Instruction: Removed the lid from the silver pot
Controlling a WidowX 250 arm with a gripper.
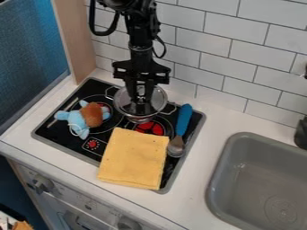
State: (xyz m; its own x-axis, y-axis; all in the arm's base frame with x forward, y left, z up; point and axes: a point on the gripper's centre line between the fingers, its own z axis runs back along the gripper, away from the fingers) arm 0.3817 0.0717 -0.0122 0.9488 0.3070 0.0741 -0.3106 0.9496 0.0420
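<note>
No text, label, brand, number or sign can be read. The white front panel with round grey knobs (108,210) carries faint small marks, too small to make out as letters or figures.

Shiny metal pot (139,120), glossy clear lid (158,97). Matt cloth towel (134,157), fuzzy toy (92,114). Smooth, glossy stove (53,129). Spoon (183,120) with metal head, plastic-looking handle. Smooth, matt sink (240,175).
</note>
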